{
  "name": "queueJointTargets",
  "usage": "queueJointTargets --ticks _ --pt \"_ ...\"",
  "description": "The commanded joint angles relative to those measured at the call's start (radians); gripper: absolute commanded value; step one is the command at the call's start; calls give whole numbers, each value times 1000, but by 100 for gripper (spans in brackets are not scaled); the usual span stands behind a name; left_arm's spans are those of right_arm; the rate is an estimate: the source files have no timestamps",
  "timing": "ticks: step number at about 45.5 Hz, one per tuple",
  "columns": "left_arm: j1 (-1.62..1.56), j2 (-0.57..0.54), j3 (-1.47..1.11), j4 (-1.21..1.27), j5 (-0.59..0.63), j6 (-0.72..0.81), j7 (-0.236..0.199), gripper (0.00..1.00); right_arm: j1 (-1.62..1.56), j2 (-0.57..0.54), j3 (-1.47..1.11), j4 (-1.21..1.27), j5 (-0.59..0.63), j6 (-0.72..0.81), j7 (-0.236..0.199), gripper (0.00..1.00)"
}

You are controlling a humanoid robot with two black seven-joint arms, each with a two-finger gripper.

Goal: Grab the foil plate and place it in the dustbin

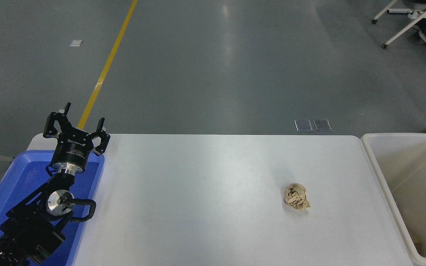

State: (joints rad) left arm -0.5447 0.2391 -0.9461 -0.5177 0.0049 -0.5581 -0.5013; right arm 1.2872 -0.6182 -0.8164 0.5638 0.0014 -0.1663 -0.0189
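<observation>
A: Where is the foil plate? I do not find it on the white table (205,184).

B: I do not see it anywhere. Only a crumpled tan paper ball (297,197) lies on the table, near the dustbin (377,166) but apart from it. The part of the dustbin that is visible shows only beige walls and a small brown piece low inside; its bottom and its right part are outside the picture, so the plate may be there, but I cannot tell.

A: And the arms?

B: The left gripper (77,127) is parked above the blue plastic tray (20,173) at the lower left, its fingers spread, holding nothing. Of the right arm, only a black gripper tip is in view, at the right edge.

A: So which step is this?

B: I judge that the placing is probably done. The next move calls only for checking that the plate is really inside the bin.
</observation>
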Motion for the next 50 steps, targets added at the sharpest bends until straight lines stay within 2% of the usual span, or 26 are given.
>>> queueJointTargets --ticks 1,10,23,31,39,50 --pt "0 0 0 -1 0 0 1 98 219 83 -182 91 3 40 -1 100" --pt "0 0 0 1 0 0 1 98 380 130 -194 255 5 197 -3 100" --pt "0 0 0 1 0 0 1 98 615 175 -230 375 -7 638 -19 100" --pt "2 0 -2 1 0 1 0 98 719 201 -231 435 -11 820 -29 100" --pt "2 0 -2 1 0 1 0 98 819 195 -236 600 -14 906 -30 100" --pt "2 0 -3 1 -2 1 -2 98 882 178 -273 780 -50 936 -30 100"
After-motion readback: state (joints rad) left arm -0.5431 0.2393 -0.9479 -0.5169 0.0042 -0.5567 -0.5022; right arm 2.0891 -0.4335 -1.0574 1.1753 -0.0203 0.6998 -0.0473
